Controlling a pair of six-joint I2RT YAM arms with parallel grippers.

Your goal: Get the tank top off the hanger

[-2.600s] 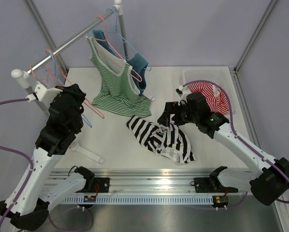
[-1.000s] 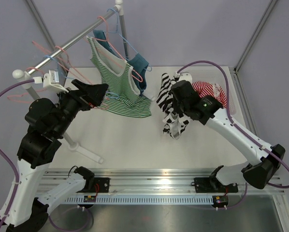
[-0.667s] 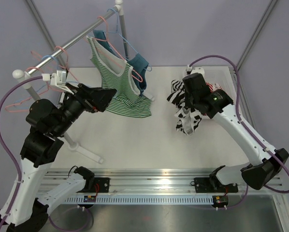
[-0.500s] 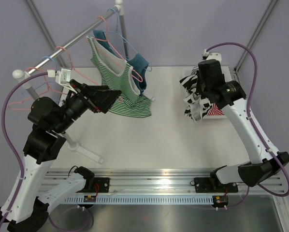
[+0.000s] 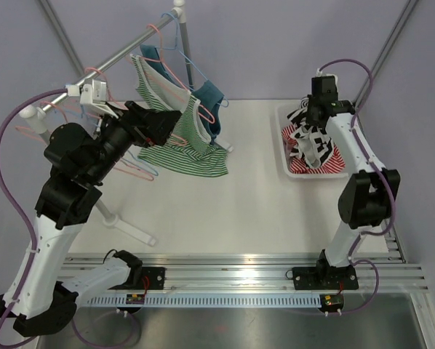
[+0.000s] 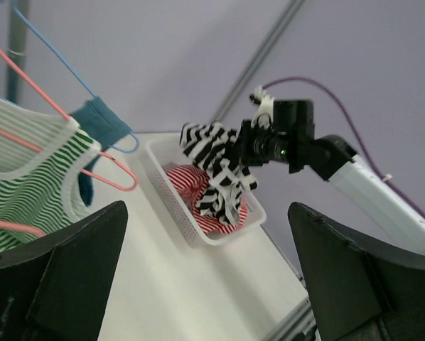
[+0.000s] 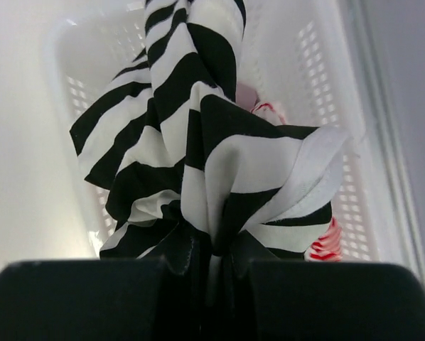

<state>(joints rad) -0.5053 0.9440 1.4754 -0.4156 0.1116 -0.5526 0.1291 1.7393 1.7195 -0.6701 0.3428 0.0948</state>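
Knitwear is hanging at the far left in the top external view. The green-striped tank top (image 5: pixel 185 149) is draping from a pink hanger (image 5: pixel 206 115) hooked on the rail (image 5: pixel 116 57), and a teal garment (image 5: pixel 206 94) is hanging just behind it. Its hem is hanging low toward the tabletop (image 5: pixel 239 196). The left claw (image 5: pixel 170 125) is reaching in at the top's left side with its jaws spread wide and nothing between them. Whether a finger is brushing the fabric I cannot tell. Across the tabletop the right claw (image 5: pixel 312 118) is dangling a black-and-white top (image 5: pixel 308 142) over the basket (image 5: pixel 316 174), where a red-striped garment (image 5: pixel 328 156) is lying.

From the left wrist, the two fingers are showing at the bottom corners, far apart and framing empty air. The tank top and the pink wire are sitting at the left edge, off the line between the fingers. The right arm is holding its bundle above the basket in the distance.

From the right wrist, the jaws are pressing together on a bunched fold of the black-and-white top, and the rest of it is trailing away toward the basket.

The tank top is looking light, limp and stretchy, so it will probably be sagging and clinging rather than slipping off cleanly. The hanger is thin and free to swing, so tugging at the hem would likely be dragging it along the rail. A shoulder strap, where it is crossing the wire, is seeming the best place to pinch and lift over the hanger's end.
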